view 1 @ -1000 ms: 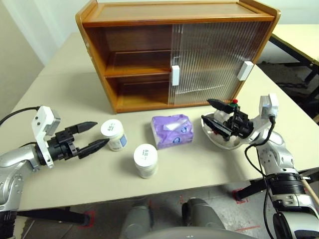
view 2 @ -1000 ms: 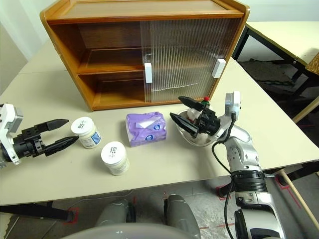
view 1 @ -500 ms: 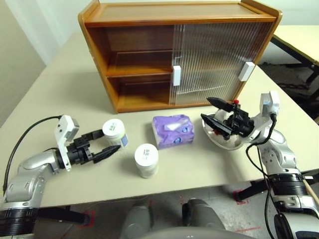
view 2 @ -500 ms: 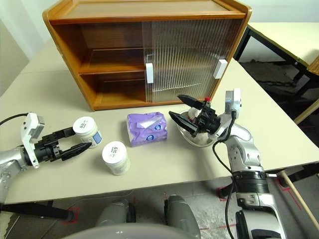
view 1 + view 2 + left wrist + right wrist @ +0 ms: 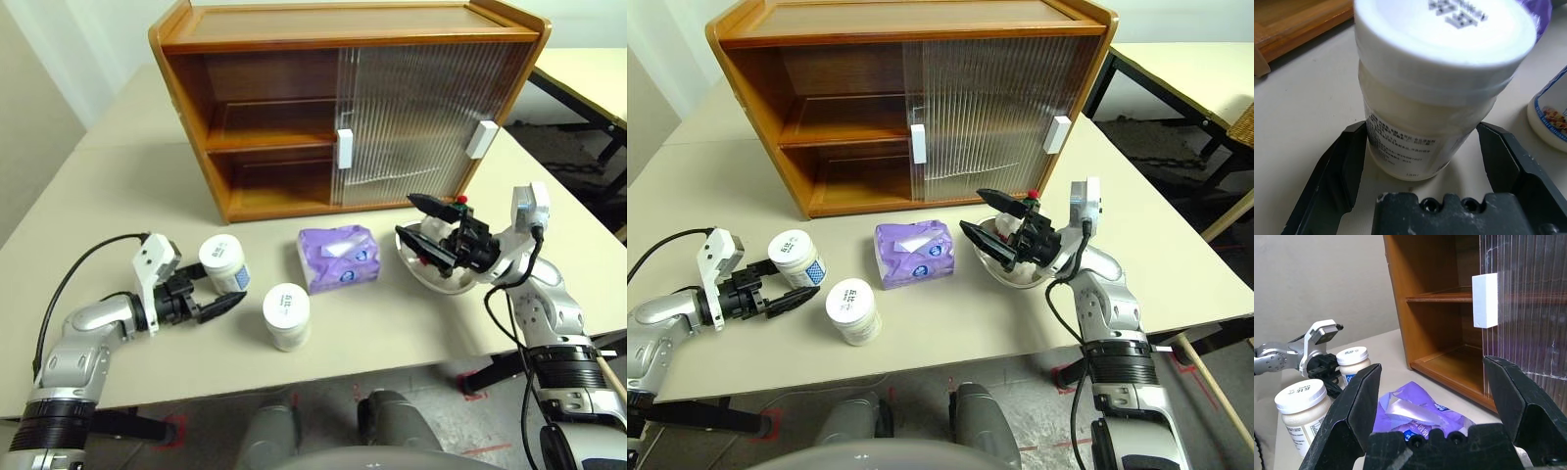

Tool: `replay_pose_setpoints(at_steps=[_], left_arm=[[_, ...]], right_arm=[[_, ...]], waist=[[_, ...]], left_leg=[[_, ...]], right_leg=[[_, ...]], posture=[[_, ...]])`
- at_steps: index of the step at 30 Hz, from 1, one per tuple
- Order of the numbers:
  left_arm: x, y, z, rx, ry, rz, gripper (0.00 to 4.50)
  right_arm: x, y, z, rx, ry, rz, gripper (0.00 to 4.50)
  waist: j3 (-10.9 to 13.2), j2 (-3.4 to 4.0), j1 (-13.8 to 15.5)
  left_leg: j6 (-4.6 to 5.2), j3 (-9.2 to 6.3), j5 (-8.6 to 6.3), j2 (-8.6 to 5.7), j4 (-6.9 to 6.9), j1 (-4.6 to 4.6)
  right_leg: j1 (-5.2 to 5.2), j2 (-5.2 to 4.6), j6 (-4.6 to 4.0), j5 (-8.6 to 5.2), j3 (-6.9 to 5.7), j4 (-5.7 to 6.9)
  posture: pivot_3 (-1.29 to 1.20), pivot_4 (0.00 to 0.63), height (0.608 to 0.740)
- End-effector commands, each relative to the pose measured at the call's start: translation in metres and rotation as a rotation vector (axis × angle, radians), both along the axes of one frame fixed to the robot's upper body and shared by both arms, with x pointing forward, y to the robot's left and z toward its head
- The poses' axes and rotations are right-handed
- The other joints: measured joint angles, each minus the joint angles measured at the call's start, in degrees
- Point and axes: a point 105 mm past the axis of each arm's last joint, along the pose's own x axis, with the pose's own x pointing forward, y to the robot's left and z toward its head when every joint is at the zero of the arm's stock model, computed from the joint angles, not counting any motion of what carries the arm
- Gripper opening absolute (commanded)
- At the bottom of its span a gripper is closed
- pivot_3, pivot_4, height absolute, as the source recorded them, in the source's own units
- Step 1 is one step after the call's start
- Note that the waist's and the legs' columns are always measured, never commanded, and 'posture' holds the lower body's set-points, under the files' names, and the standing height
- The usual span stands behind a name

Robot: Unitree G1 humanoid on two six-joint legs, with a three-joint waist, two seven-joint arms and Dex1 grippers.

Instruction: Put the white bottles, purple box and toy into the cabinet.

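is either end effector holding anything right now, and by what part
Nothing is held. The left end effector is open around a white bottle without closing on it; the right end effector is open and empty.

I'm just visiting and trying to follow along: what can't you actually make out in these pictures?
- Toy: in the eye views, mostly hidden behind the right gripper; just a red pompom shows.
- Right half of the cabinet: in the eye views, the ribbed sliding doors blur whatever is behind them.
- Near bottle: in the eye views, the lid print is too small to read.
- Second bottle: in the left wrist view, cut off by the picture's edge.

Glossy wooden cabinet (image 5: 265,39), ribbed translucent doors (image 5: 411,117)
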Motion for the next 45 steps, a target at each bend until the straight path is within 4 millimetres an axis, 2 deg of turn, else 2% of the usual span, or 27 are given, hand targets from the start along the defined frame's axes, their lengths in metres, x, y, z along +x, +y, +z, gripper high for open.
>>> replay_pose_setpoints(at_steps=[1, 8, 12, 13, 20, 25, 29, 39, 45], left_arm=[[-0.001, 0.001, -0.019, 0.035, 0.028, 0.017, 4.48], [0.008, 0.0, -0.033, -0.011, -0.008, 0.105, 4.48], [0.013, -0.01, -0.033, -0.07, -0.014, 0.105, 3.16], [0.013, -0.011, -0.034, -0.074, -0.01, 0.1, 3.12], [0.013, -0.017, -0.035, -0.102, -0.004, 0.08, 3.12], [0.015, -0.016, -0.023, -0.113, -0.05, 0.068, 3.12], [0.026, -0.011, -0.01, -0.05, -0.096, 0.096, 3.12], [0.05, -0.044, 0.031, -0.035, -0.185, 0.077, 3.12], [0.063, -0.053, 0.035, -0.013, -0.183, 0.094, 3.12]], right_arm=[[-0.001, 0.0, 0.003, -0.006, -0.013, 0.006, 4.5], [-0.001, 0.003, 0.004, -0.004, -0.012, 0.017, 4.5], [-0.001, 0.003, 0.002, -0.009, -0.008, 0.019, 4.5], [-0.001, 0.003, 0.002, -0.01, -0.008, 0.019, 4.5], [-0.002, 0.001, 0.0, -0.015, -0.002, 0.017, 4.5], [-0.003, 0.002, -0.001, -0.013, 0.001, 0.017, 4.5], [-0.002, 0.003, -0.001, -0.011, -0.002, 0.019, 4.5], [-0.004, 0.003, 0.0, 0.005, -0.004, 0.032, 4.5], [-0.004, 0.004, -0.001, 0.007, -0.003, 0.031, 4.5]], waist=[[0.0, 0.01, 0.0], [-0.1, 0.11, 0.4], [-0.1, 0.24, 0.9], [-0.1, 0.26, 1.1], [-0.2, 0.37, 1.6], [-0.2, 0.38, 1.6], [-0.2, 0.35, 1.6], [-0.1, 0.1, 1.4], [0.0, 0.07, 1.5]], left_leg=[[0.0, 0.0, 0.0, 0.0, 0.0, 0.0], [0.0, 0.0, 0.0, -0.01, 0.03, 0.03], [0.03, 0.03, 0.02, -0.01, 0.03, 0.06], [0.04, 0.03, 0.02, -0.01, 0.04, 0.07], [0.11, 0.03, 0.06, -0.01, 0.1, 0.09], [0.12, 0.03, 0.07, -0.01, 0.16, 0.02], [0.12, 0.03, 0.07, -0.01, 0.16, 0.01], [0.11, 0.01, 0.06, 0.02, 0.15, -0.09], [0.21, -0.01, 0.12, 0.02, 0.01, -0.1]], right_leg=[[0.0, -0.01, 0.0, 0.0, 0.01, 0.0], [0.06, -0.06, 0.08, 0.06, -0.04, 0.02], [0.21, -0.06, 0.22, 0.11, -0.05, 0.03], [0.22, -0.06, 0.24, 0.14, -0.06, 0.03], [0.22, -0.06, 0.28, 0.19, -0.09, 0.03], [0.22, -0.1, 0.36, 0.12, -0.09, 0.0], [0.22, -0.12, 0.38, 0.1, -0.09, -0.01], [0.16, -0.1, 0.27, 0.16, -0.15, -0.04], [0.1, -0.03, 0.24, 0.17, -0.12, -0.07]], posture=[[0.07, 0.0, 0.74], [0.08, 0.0, 0.74], [0.08, 0.0, 0.74], [0.08, 0.0, 0.74], [0.08, 0.0, 0.74], [0.08, 0.0, 0.74], [0.09, 0.0, 0.74], [0.09, 0.0, 0.74], [0.09, 0.0, 0.74]])
